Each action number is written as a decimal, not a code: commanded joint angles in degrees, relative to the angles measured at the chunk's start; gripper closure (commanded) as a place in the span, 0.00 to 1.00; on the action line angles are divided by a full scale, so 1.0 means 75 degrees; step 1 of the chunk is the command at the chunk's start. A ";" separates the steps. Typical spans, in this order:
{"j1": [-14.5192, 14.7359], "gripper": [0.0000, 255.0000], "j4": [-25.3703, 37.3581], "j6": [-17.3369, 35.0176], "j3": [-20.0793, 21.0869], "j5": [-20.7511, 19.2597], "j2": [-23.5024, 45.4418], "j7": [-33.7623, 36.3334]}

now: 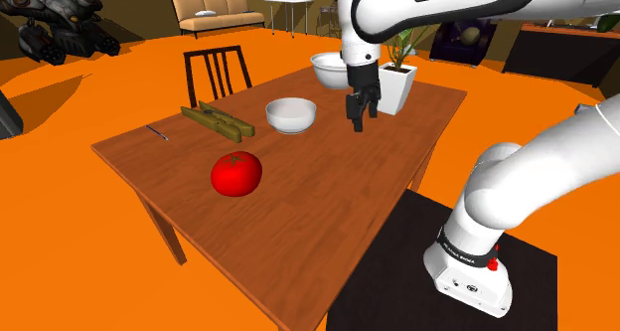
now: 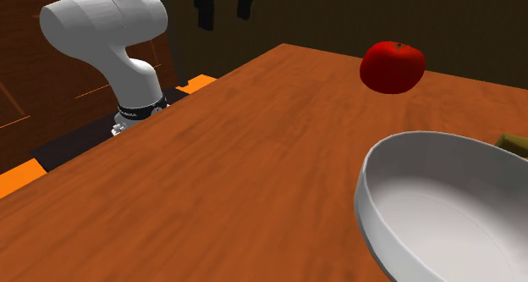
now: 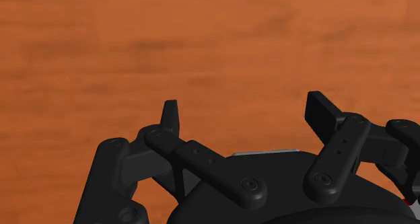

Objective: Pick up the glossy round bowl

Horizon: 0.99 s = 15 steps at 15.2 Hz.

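Observation:
Two white round bowls stand on the wooden table (image 1: 298, 210). The nearer bowl (image 1: 290, 114) sits mid-table and looms large in the second exterior view (image 2: 440, 204). The farther bowl (image 1: 329, 69) stands behind the hand. My black gripper (image 1: 361, 118) hangs open above the table, just to the shoulder view's right of the nearer bowl and apart from it. Its fingers dip in at the top of the second exterior view (image 2: 224, 8). In the wrist view the gripper (image 3: 246, 115) is spread wide over bare wood, nothing between the fingers.
A red tomato (image 1: 236, 172) lies toward the table's front. An olive clothespin-like object (image 1: 217, 120) rests to the left of the nearer bowl. A white plant pot (image 1: 397, 86) stands at the far right corner. A dark chair (image 1: 217, 73) is behind the table.

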 commanded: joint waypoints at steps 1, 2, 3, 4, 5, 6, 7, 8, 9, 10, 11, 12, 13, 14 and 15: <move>-0.0018 0.00 0.0361 0.0278 0.0054 -0.0016 0.0584 0.0083; -0.0031 0.00 0.0550 0.0405 0.0071 -0.0034 0.0877 0.0114; -0.0044 0.00 0.0748 0.0523 0.0087 -0.0055 0.1169 0.0146; -0.0056 0.00 0.0956 0.0630 0.0103 -0.0077 0.1460 0.0178; -0.0068 0.00 0.1172 0.0728 0.0119 -0.0101 0.1751 0.0211; -0.0078 0.00 0.1398 0.0815 0.0133 -0.0127 0.2041 0.0245; -0.0088 0.00 0.1633 0.0892 0.0147 -0.0155 0.2331 0.0278; -0.0097 0.00 0.1877 0.0960 0.0161 -0.0184 0.2620 0.0312; -0.0104 0.00 0.2131 0.1017 0.0173 -0.0215 0.2909 0.0346; -0.0110 0.00 0.2395 0.1065 0.0183 -0.0247 0.3198 0.0380; -0.0113 0.00 0.2669 0.1103 0.0192 -0.0281 0.3488 0.0414; -0.0115 0.00 0.2953 0.1130 0.0201 -0.0316 0.3778 0.0447; -0.0115 0.00 0.3248 0.1148 0.0207 -0.0352 0.4070 0.0480; -0.0114 0.00 0.3556 0.1155 0.0213 -0.0388 0.4363 0.0512; -0.0110 0.00 0.3875 0.1152 0.0217 -0.0426 0.4658 0.0543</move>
